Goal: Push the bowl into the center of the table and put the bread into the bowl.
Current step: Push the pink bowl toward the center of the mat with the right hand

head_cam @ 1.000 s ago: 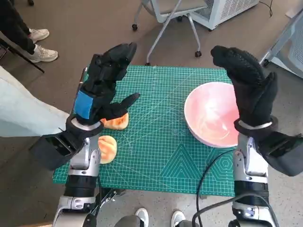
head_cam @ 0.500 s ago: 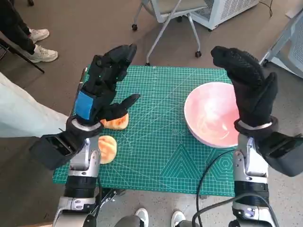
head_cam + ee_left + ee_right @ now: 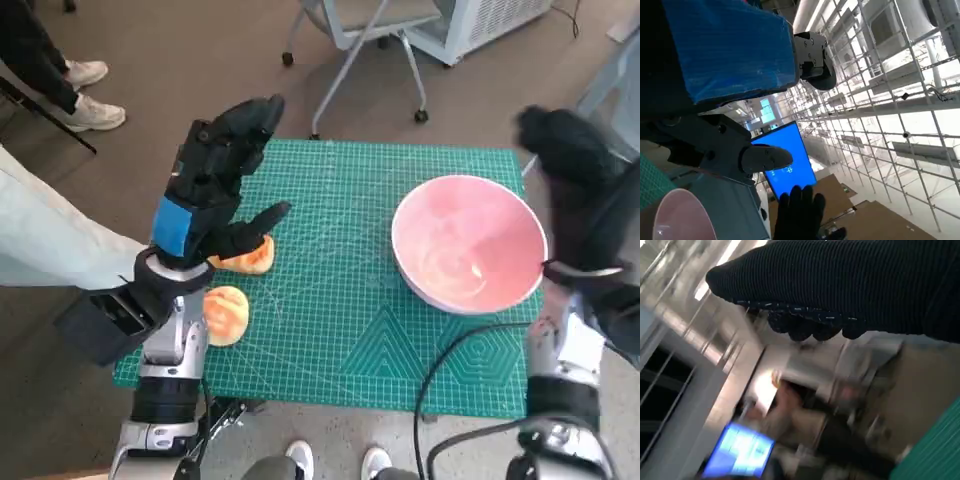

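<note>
One tabletop (image 3: 340,300) carries everything; the pink bowl (image 3: 468,256) sits near its right edge, two bread pieces (image 3: 226,313) near the left; the left hand (image 3: 215,185) is raised, fingers spread; the right hand (image 3: 580,190) is blurred, its fingers' state cannot be told; the bowl's outer wall should be pushed steadily inward.

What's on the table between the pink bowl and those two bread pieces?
Nothing: in the head view, only bare green cutting mat lies between the pink bowl and the two bread pieces.
</note>
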